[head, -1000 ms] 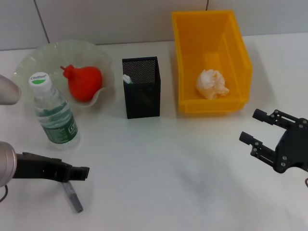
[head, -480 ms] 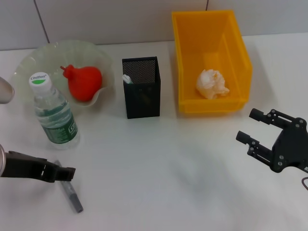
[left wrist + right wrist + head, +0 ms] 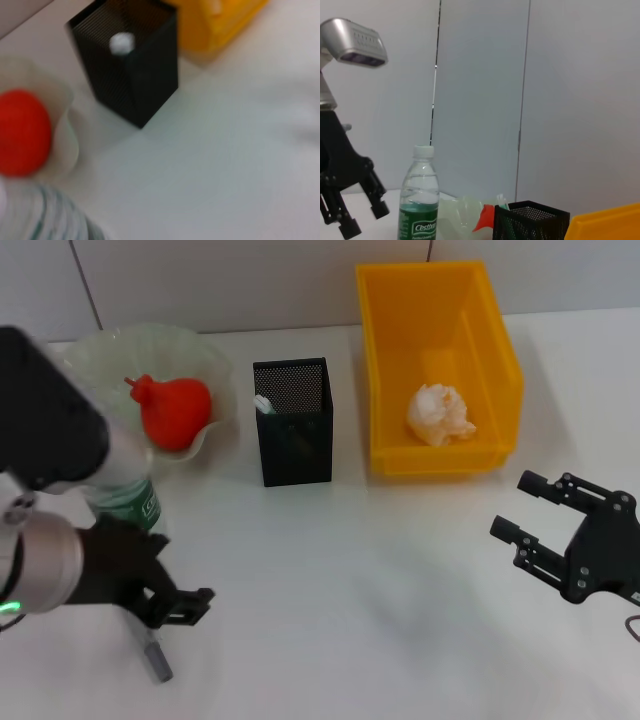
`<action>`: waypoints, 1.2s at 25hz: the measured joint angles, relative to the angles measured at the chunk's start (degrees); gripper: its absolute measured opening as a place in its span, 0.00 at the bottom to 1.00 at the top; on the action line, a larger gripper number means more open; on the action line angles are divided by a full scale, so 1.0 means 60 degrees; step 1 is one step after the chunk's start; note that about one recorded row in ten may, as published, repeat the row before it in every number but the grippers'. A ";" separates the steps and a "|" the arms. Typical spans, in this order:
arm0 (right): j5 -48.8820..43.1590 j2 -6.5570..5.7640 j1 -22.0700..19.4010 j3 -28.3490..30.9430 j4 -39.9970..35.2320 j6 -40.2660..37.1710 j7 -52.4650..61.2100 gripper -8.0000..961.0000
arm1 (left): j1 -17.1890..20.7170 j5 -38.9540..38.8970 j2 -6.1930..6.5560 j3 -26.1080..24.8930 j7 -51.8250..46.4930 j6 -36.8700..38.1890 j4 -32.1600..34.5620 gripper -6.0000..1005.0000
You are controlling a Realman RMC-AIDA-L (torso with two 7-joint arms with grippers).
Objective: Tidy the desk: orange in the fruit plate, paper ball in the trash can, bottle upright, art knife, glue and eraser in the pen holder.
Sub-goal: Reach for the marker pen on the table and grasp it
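Art knife point(image 3: 153, 653) flat on table point(image 3: 350, 590), near left, partly hidden under left gripper point(image 3: 178, 607); gripper fingers spread, nothing held. Bottle point(image 3: 418, 200) upright just beyond, beside fruit plate point(image 3: 205, 350) holding orange point(image 3: 175, 412). Pen holder point(image 3: 295, 425) mid-table, glue point(image 3: 263, 404) white tip inside. Paper ball point(image 3: 440, 412) in trash can point(image 3: 400, 300), far right. Right gripper point(image 3: 535, 508) near right, fingers apart, empty.

The orange point(image 3: 176, 411) sits in the fruit plate point(image 3: 205, 352), left of the pen holder point(image 3: 294, 421); the paper ball point(image 3: 440, 412) lies in the trash can point(image 3: 437, 300), right; the art knife point(image 3: 157, 659) lies nearest on the counter point(image 3: 360, 610).
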 joint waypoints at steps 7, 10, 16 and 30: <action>0.0036 0.0004 -0.0059 0.0060 0.0307 0.0000 0.0071 0.59 | -0.0343 -0.0772 0.0003 0.0007 0.1853 0.0473 0.0295 0.75; 0.0036 0.0004 -0.0043 0.0146 0.0372 0.0000 0.0214 0.59 | -0.0676 -0.1272 0.0006 -0.0119 0.2496 0.0854 0.0272 0.77; 0.0056 0.0002 0.0005 0.0156 0.0410 0.0224 0.0498 0.60 | -0.1916 -0.1610 -0.0007 -0.0248 0.4800 0.2306 0.0228 0.79; 0.0082 0.0114 0.0385 0.0594 0.0577 0.0429 0.1833 0.60 | -0.3506 -0.0063 -0.0001 0.0745 0.7624 0.3703 -0.0785 0.77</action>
